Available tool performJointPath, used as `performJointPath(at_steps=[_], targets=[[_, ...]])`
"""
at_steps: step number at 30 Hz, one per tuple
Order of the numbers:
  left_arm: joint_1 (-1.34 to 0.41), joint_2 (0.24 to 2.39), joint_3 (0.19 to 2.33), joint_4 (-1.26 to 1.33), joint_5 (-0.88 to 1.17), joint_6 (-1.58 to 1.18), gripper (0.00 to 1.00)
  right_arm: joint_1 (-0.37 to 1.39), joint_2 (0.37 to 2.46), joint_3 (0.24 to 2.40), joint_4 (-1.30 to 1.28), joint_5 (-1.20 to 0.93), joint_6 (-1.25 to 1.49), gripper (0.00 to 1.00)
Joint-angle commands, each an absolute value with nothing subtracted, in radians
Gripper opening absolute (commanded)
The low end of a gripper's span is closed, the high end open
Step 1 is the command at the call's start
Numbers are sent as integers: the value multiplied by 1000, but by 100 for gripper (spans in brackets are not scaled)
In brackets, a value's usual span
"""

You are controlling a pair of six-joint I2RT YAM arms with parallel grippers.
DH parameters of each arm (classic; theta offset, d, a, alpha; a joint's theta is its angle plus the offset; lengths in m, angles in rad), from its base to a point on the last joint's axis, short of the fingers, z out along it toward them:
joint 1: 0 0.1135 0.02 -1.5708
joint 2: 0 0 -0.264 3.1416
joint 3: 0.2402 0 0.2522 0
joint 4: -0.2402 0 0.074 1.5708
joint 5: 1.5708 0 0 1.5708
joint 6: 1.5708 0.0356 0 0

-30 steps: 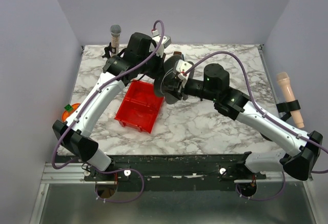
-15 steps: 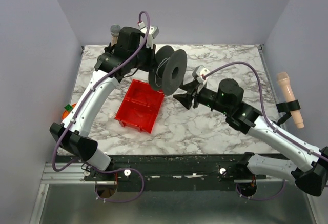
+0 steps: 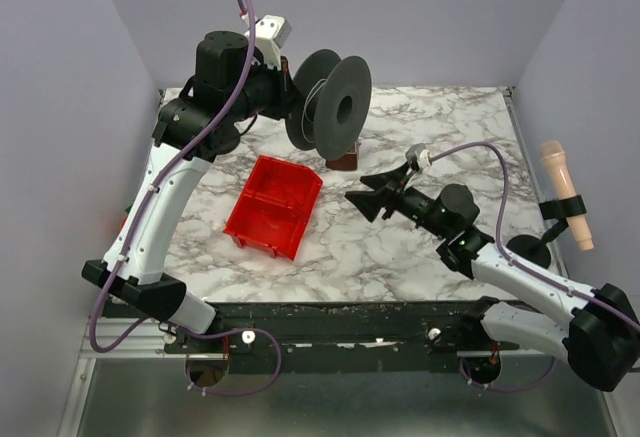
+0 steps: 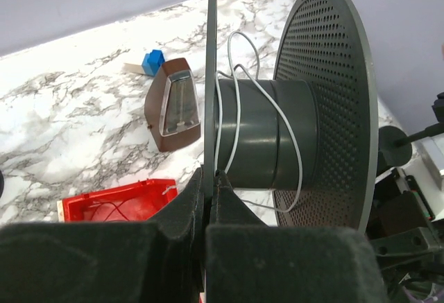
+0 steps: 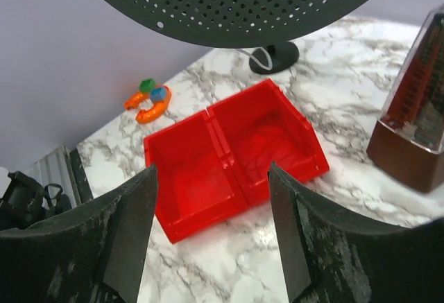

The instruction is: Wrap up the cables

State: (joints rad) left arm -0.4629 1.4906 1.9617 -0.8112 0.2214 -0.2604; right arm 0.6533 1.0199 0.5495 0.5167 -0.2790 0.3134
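1. Left gripper [image 4: 210, 178] is clenched on the thin edge of one flange of the black spool [image 4: 277, 136] and holds it in the air above the table [image 3: 450, 117].
2. White cable [image 4: 234, 102] lies in a few loose loops around the spool core, between the two flanges.
3. Right gripper [image 3: 368, 192] is released, with jaws wide apart and nothing between them, lower than the spool and apart from it.
4. Red bin [image 3: 272, 207] sits on the table near a brown metronome [image 3: 342, 160].
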Motion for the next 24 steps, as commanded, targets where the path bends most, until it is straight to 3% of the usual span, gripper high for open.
performJointPath(at_steps=[1, 17, 24], targets=[[-462, 1465, 2037, -792, 264, -311, 0, 652, 1106, 465, 964, -307, 382, 73], [-462, 1491, 2149, -822, 336, -387, 0, 699, 1459, 644, 1362, -290, 339, 73], [-462, 1499, 2191, -825, 350, -397, 0, 729, 1522, 718, 1361, -221, 327, 73]])
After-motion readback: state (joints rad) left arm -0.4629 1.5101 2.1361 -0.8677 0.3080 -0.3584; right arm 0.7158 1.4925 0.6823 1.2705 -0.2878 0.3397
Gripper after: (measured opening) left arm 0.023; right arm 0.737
